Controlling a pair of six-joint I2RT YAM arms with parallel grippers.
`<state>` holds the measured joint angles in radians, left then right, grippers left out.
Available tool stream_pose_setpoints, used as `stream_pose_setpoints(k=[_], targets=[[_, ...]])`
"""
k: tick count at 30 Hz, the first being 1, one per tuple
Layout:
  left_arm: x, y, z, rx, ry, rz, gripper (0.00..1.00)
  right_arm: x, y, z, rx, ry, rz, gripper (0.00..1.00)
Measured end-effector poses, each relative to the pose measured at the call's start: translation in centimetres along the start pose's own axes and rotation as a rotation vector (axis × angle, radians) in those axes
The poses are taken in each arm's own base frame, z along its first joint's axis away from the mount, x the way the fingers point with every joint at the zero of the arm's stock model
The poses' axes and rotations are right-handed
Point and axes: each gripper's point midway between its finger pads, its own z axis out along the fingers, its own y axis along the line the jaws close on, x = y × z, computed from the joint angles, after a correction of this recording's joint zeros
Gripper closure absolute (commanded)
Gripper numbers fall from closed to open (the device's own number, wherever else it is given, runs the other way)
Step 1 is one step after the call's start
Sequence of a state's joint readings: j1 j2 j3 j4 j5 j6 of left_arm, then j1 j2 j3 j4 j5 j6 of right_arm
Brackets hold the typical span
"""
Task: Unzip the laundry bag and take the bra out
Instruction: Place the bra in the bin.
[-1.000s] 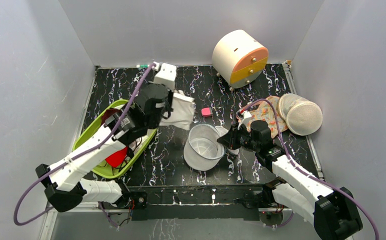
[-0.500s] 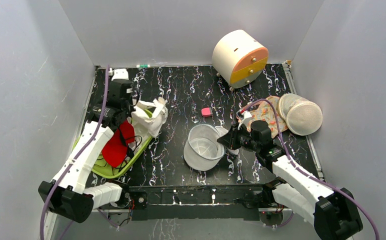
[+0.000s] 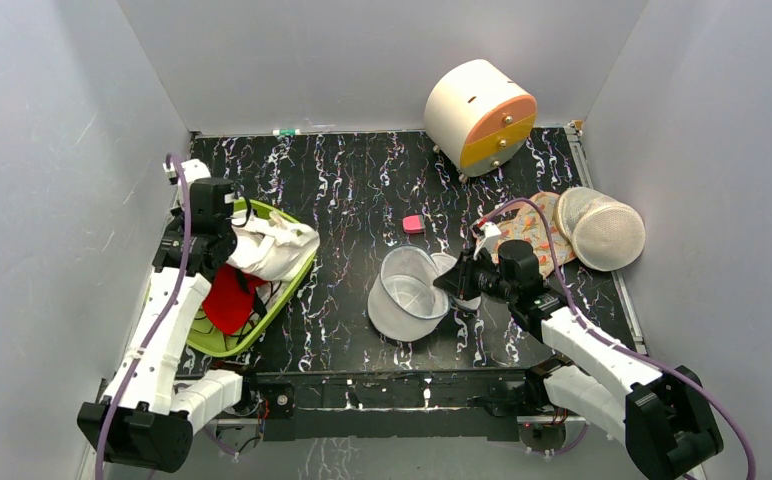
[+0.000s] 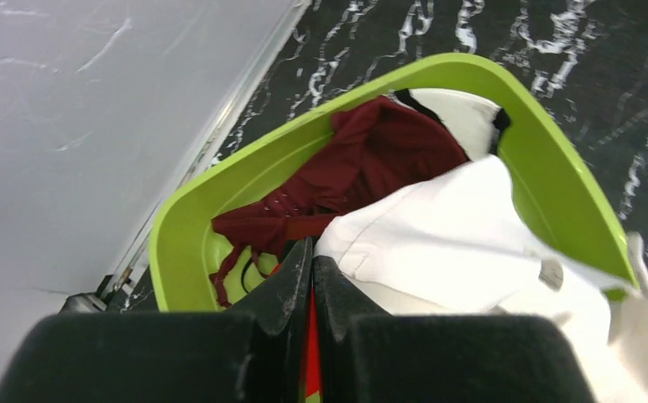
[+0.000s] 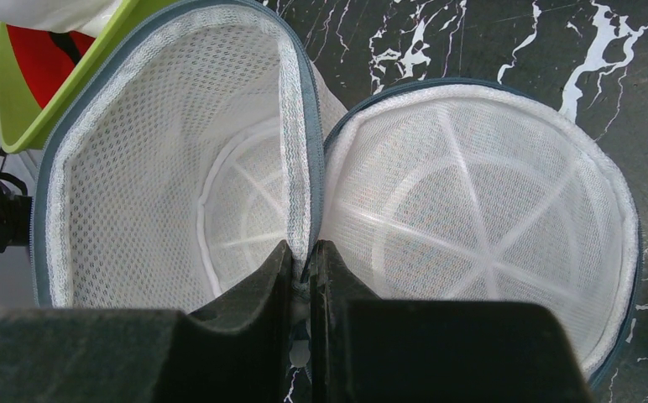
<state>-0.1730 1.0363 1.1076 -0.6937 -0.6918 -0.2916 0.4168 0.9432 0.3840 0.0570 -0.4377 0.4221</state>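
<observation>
White cloth (image 3: 272, 250) drapes over green basket (image 4: 556, 193); pink block (image 3: 413, 224) lies apart.

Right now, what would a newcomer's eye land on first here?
The open laundry bag at mid-table, its rim pinched by the right gripper. Then the green basket at left, white cloth draped over it from the shut left gripper, red bra inside. Back right, a white-and-orange drum.

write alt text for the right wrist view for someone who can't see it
The right gripper pinches the rim between the two open halves of the white mesh laundry bag, both showing only bare mesh and ribs inside. At upper left a green bin holds a bright red garment; the table is black with white veining.
</observation>
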Motion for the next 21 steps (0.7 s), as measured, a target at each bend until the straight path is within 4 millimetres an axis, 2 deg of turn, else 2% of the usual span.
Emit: stream_pose_setpoints(k=[12,14,21], targets=[[0.1,6.1,3.0,-0.257,-0.001,-0.163,1.0,0.0,0.0,0.0,-0.002,0.002,-0.001,1.0],[1.0,6.4,3.4,-0.277,0.01,-0.181,1.0,0.0,0.0,0.0,-0.002,0.002,-0.001,1.0],[6.6,6.7,4.5,-0.311,0.089,-0.223,1.0,0.0,0.0,0.0,-0.002,0.002,-0.002,1.0]])
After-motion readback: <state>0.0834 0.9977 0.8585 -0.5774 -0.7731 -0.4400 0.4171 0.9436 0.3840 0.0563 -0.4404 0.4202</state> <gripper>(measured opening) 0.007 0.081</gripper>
